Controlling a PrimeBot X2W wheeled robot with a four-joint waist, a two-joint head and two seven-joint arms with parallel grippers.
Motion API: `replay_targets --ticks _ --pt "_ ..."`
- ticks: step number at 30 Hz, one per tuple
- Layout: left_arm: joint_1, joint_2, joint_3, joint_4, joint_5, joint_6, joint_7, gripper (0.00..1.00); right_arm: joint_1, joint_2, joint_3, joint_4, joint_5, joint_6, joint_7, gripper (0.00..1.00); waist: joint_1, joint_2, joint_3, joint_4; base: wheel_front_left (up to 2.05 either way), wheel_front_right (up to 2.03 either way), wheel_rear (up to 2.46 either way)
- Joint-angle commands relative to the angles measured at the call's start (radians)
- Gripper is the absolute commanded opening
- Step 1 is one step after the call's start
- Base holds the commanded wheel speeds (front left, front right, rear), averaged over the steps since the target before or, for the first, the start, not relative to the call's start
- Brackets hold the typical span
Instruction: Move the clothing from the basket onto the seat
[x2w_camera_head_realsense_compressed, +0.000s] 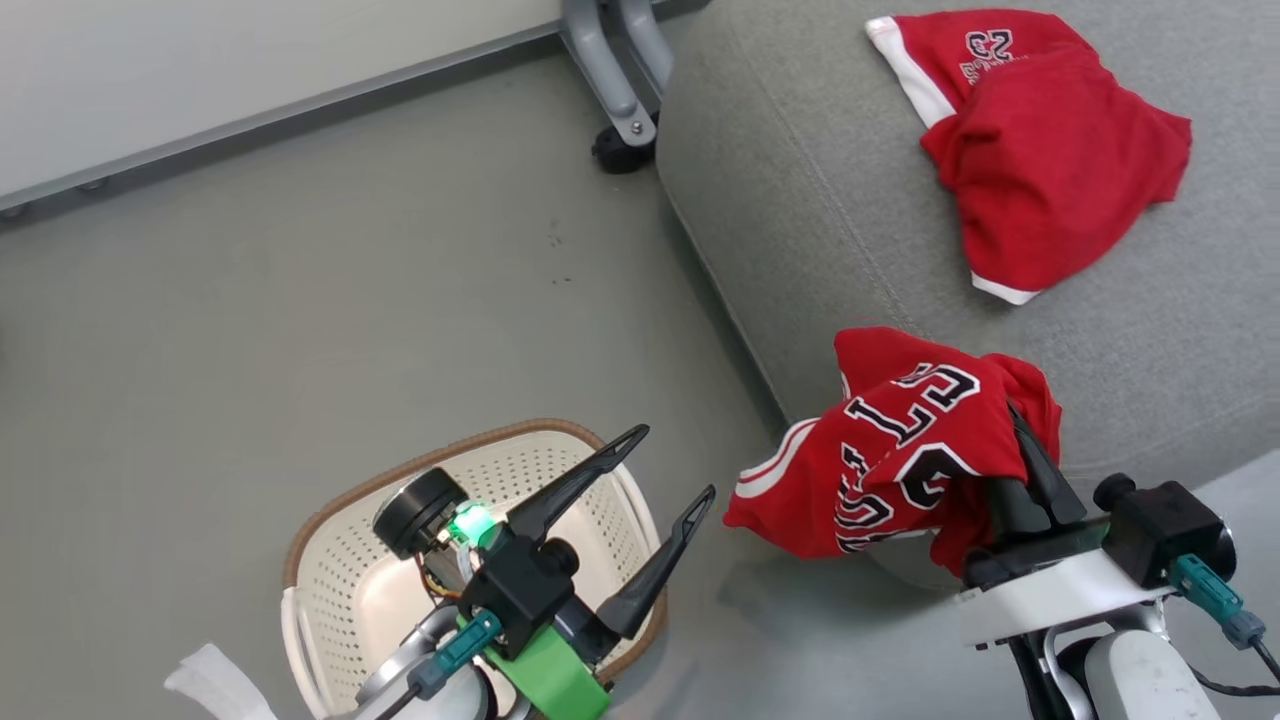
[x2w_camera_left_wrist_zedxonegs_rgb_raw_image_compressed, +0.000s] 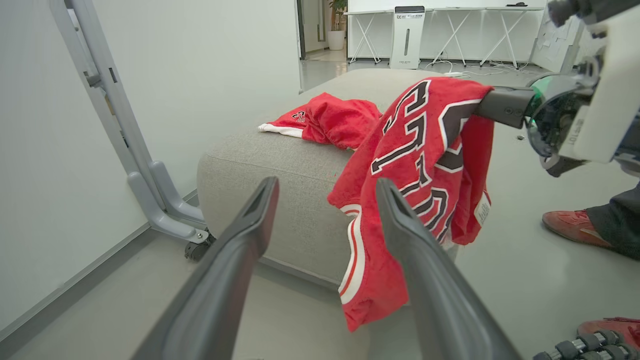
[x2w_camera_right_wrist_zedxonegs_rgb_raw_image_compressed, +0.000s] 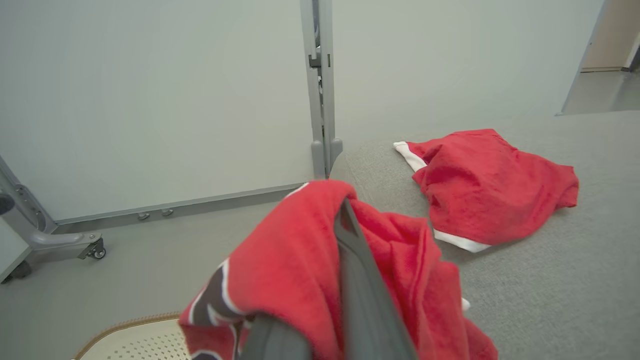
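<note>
A red jersey (x2w_camera_head_realsense_compressed: 900, 450) with black-and-white letters hangs from my right gripper (x2w_camera_head_realsense_compressed: 1015, 425), which is shut on it at the near edge of the grey seat (x2w_camera_head_realsense_compressed: 800, 220). The same jersey (x2w_camera_left_wrist_zedxonegs_rgb_raw_image_compressed: 420, 165) droops beside the seat (x2w_camera_left_wrist_zedxonegs_rgb_raw_image_compressed: 280, 170) in the left wrist view and drapes over my right fingers (x2w_camera_right_wrist_zedxonegs_rgb_raw_image_compressed: 350, 250) in the right wrist view. Red shorts (x2w_camera_head_realsense_compressed: 1040, 150) with white trim lie crumpled on the seat, farther back. My left gripper (x2w_camera_head_realsense_compressed: 675, 465) stands open above the cream basket (x2w_camera_head_realsense_compressed: 340, 570), nothing between its fingers. The basket's inside looks bare.
A grey wheeled frame leg (x2w_camera_head_realsense_compressed: 620, 90) stands on the floor by the seat's far corner, along a pale wall. A person's red shoe (x2w_camera_left_wrist_zedxonegs_rgb_raw_image_compressed: 570, 227) rests on the floor to the right of the seat. A white scrap (x2w_camera_head_realsense_compressed: 215, 680) lies beside the basket.
</note>
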Motion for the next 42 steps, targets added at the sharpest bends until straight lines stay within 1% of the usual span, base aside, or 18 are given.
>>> replay_targets --ticks 1,6,12,14,18,20,23,27,31,33,35,38,42 --pt "0.016 0.020 0.002 -0.007 0.001 -0.005 -0.003 1.00 0.014 0.003 0.000 -0.009 0.006 -0.001 -0.002 0.00 0.0000 -0.0001 0.072 -0.081 0.00 0.00 0.00" --pt "0.022 0.063 -0.003 -0.013 -0.017 -0.006 -0.003 1.00 0.040 0.004 -0.013 -0.033 0.039 -0.001 -0.002 0.00 0.0000 -0.0001 0.112 -0.126 0.00 0.00 0.00" --pt "-0.012 0.096 -0.015 -0.030 -0.009 -0.007 -0.003 1.00 0.021 0.004 -0.014 -0.048 0.052 -0.001 -0.002 0.00 0.0000 -0.0001 0.157 -0.145 0.00 0.00 0.00" --pt "-0.020 0.104 -0.021 -0.040 -0.005 -0.007 -0.001 1.00 -0.016 0.004 -0.012 -0.057 0.037 -0.001 -0.002 0.00 0.0000 -0.0001 0.178 -0.149 0.00 0.00 0.00" --pt "-0.051 0.124 -0.043 -0.077 -0.019 -0.008 0.017 1.00 -0.134 -0.007 -0.078 -0.092 0.064 -0.001 -0.002 0.00 0.0000 -0.0001 0.243 -0.136 0.00 0.00 0.00" --pt "-0.071 0.138 -0.048 -0.096 -0.019 -0.007 0.030 1.00 -0.213 -0.037 -0.115 -0.107 0.081 -0.002 -0.002 0.00 0.0000 -0.0001 0.277 -0.128 0.00 0.00 0.00" --pt "-0.114 0.167 -0.064 -0.141 -0.015 -0.007 0.061 1.00 -0.374 -0.111 -0.203 -0.100 0.124 -0.002 -0.002 0.00 0.0000 -0.0001 0.350 -0.102 0.00 0.00 0.00" --pt "-0.162 0.208 -0.072 -0.191 -0.019 -0.007 0.097 1.00 -0.586 -0.216 -0.313 -0.019 0.175 -0.002 -0.002 0.00 0.0000 -0.0001 0.436 -0.072 0.00 0.00 0.00" --pt "-0.203 0.239 -0.073 -0.233 -0.020 -0.007 0.122 1.00 -0.767 -0.291 -0.394 0.108 0.222 -0.002 -0.002 0.00 0.0000 -0.0001 0.517 -0.043 0.00 0.00 0.00" --pt "-0.222 0.250 -0.072 -0.246 -0.016 -0.007 0.130 1.00 -0.827 -0.322 -0.409 0.177 0.216 -0.002 -0.002 0.00 0.0000 -0.0001 0.555 -0.033 0.00 0.00 0.00" --pt "-0.241 0.258 -0.074 -0.253 -0.009 -0.007 0.133 1.00 -0.865 -0.333 -0.410 0.255 0.202 -0.002 -0.002 0.00 0.0000 -0.0001 0.582 -0.026 0.00 0.00 0.00" --pt "-0.268 0.259 -0.088 -0.257 -0.001 -0.007 0.135 1.00 -0.882 -0.339 -0.409 0.363 0.176 -0.002 -0.002 0.00 0.0000 -0.0001 0.614 -0.012 0.00 0.00 0.00" --pt "-0.291 0.253 -0.103 -0.245 -0.007 -0.007 0.127 1.00 -0.857 -0.298 -0.426 0.467 0.156 -0.002 -0.002 0.00 0.0000 -0.0001 0.627 0.003 0.00 0.00 0.00"
